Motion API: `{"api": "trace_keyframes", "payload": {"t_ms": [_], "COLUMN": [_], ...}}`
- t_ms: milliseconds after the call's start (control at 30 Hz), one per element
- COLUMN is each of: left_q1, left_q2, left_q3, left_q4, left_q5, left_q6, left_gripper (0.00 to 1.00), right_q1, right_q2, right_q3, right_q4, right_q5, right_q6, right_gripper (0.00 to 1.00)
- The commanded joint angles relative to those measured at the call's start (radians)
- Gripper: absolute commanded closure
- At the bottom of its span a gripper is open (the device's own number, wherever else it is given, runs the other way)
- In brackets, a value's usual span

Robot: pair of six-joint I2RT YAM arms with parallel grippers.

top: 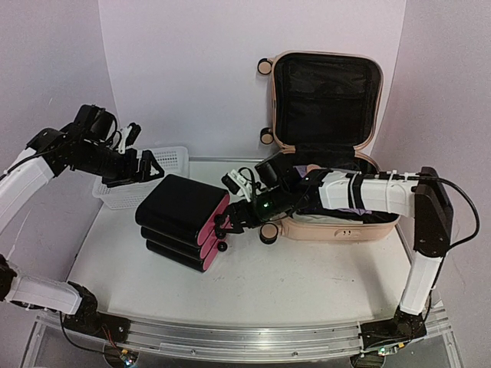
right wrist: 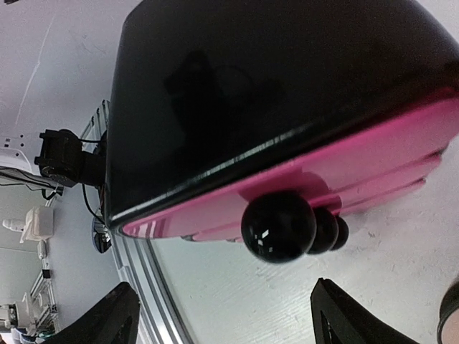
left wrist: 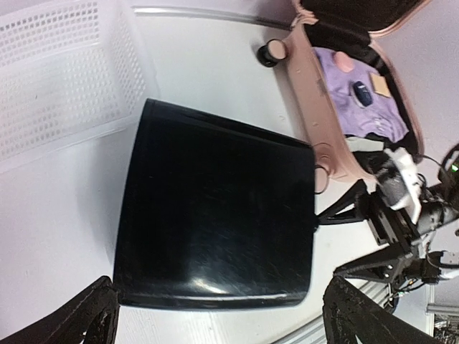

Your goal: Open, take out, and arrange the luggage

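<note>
At about 1 o'clock on the table (top: pixel 307 280), the luggage (top: pixel 326 115) stands open. Its lid is upright against the back wall, showing black lining, and its beige-pink lower shell lies flat with a purple cloth (left wrist: pixel 348 107) and a few small items still inside. It has rounded corners, and its black wheels have pale hubs on the side facing 9 o'clock. The opening step looks done, and the work in hand appears to be unpacking and arranging. A black box with pink drawer fronts (top: pixel 180 218) sits on the table at 9 o'clock from the shell, just short of the white mesh basket (top: pixel 175 159) at 10 o'clock. The right gripper (top: pixel 228 222) is at the box's drawer knobs (right wrist: pixel 280 224), its jaws spread and holding nothing. The left gripper (top: pixel 149 165) hovers above the box's far edge, also wide open and empty. Next, I judge, an arm must grip one of the box's drawer knobs. It must then pull the drawer by its knob.
</note>
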State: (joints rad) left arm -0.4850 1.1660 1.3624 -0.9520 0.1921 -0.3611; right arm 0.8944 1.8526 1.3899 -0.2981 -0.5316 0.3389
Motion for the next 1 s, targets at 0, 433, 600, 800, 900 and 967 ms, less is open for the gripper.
{"api": "trace_keyframes", "payload": {"t_ms": [0, 433, 600, 800, 900, 967], "left_q1": [0.019, 0.019, 0.019, 0.019, 0.019, 0.019], "left_q2": [0.051, -0.013, -0.004, 0.025, 0.024, 0.014], "left_q3": [0.042, -0.14, -0.125, -0.09, -0.094, -0.107], "left_q4": [-0.044, -0.042, -0.04, -0.032, -0.021, -0.011], "left_q5": [-0.009, -0.025, -0.008, 0.029, 0.042, 0.047], "left_q6": [0.04, 0.015, 0.034, 0.048, 0.046, 0.042], "left_gripper": [0.01, 0.02, 0.02, 0.02, 0.03, 0.03], "right_q1": [0.017, 0.123, 0.121, 0.122, 0.123, 0.124], "right_q2": [0.049, 0.169, 0.018, -0.03, 0.002, 0.046], "right_q3": [0.013, 0.123, -0.057, -0.209, -0.238, -0.285], "right_q4": [0.246, 0.322, 0.222, 0.234, 0.337, 0.478], "right_q5": [-0.003, 0.096, 0.316, 0.356, 0.362, 0.367], "right_q6": [0.015, 0.074, -0.016, -0.089, -0.089, -0.111], "right_gripper": [0.17, 0.34, 0.09, 0.02, 0.04, 0.13]}}
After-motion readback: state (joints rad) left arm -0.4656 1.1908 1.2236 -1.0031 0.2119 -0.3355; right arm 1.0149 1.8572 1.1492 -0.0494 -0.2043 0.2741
